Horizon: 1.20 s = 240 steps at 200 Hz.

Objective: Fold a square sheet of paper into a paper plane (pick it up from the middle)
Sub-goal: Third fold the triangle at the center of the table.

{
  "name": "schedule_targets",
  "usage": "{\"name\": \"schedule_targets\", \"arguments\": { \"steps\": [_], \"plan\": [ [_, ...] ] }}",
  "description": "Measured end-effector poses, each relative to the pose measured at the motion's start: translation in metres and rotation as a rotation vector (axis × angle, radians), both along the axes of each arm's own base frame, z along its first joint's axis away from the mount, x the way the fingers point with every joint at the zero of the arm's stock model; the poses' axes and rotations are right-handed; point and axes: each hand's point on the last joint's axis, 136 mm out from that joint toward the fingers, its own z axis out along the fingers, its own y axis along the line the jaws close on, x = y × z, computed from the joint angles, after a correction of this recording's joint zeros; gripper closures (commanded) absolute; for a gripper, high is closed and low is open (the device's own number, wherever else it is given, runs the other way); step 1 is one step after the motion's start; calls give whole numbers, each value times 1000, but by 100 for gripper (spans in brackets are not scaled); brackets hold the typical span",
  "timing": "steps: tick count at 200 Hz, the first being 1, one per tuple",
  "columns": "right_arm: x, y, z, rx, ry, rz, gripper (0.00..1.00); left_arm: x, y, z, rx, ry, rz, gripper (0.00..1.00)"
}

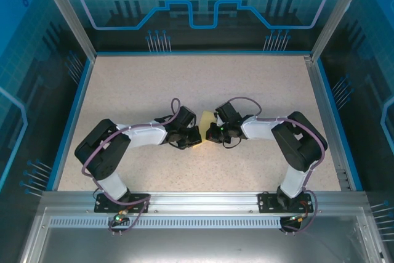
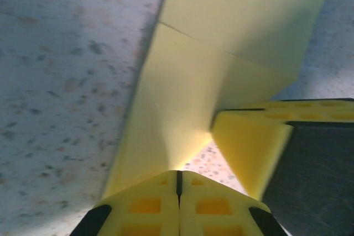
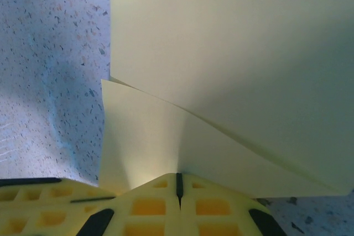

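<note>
From above, the left pincer [image 1: 188, 135] and right pincer [image 1: 213, 132] meet mid-tabletop [image 1: 184, 78], with the partly folded square sheet of paper [image 1: 207, 119] between them. In the left wrist view, the left pincer's jaws are pressed together on a lower edge of the sheet, likely pinning a layer so a crease can form. In the right wrist view, the right pincer is clamped tight on a folded flap, probably steadying the sheet from the opposite side

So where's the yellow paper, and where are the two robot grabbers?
yellow paper [image 1: 208, 117], top view, on its uncovered upper corner.
left gripper [image 2: 178, 176], left wrist view, where its closed fingertips meet.
right gripper [image 3: 178, 179], right wrist view, where its closed fingertips meet.
</note>
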Motion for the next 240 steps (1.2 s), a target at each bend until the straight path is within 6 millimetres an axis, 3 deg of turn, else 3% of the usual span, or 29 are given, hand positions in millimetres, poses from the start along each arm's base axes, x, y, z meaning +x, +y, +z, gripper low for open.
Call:
{"name": "schedule_targets", "arguments": {
  "steps": [56,85,162,217,240],
  "plan": [
    [0,0,-1,-4,15,-10,100,3,-8,-2,-24,21,-1,93],
    [0,0,-1,-7,20,-12,100,-1,-4,-13,10,58,3,93],
    [2,1,-2,-25,42,-14,100,2,3,-14,21,59,22,94],
    [2,0,-2,-32,51,-14,100,0,23,-12,14,66,62,93],
    [2,1,-2,-32,51,-14,100,2,19,-7,-22,58,60,93]
  ]
}}
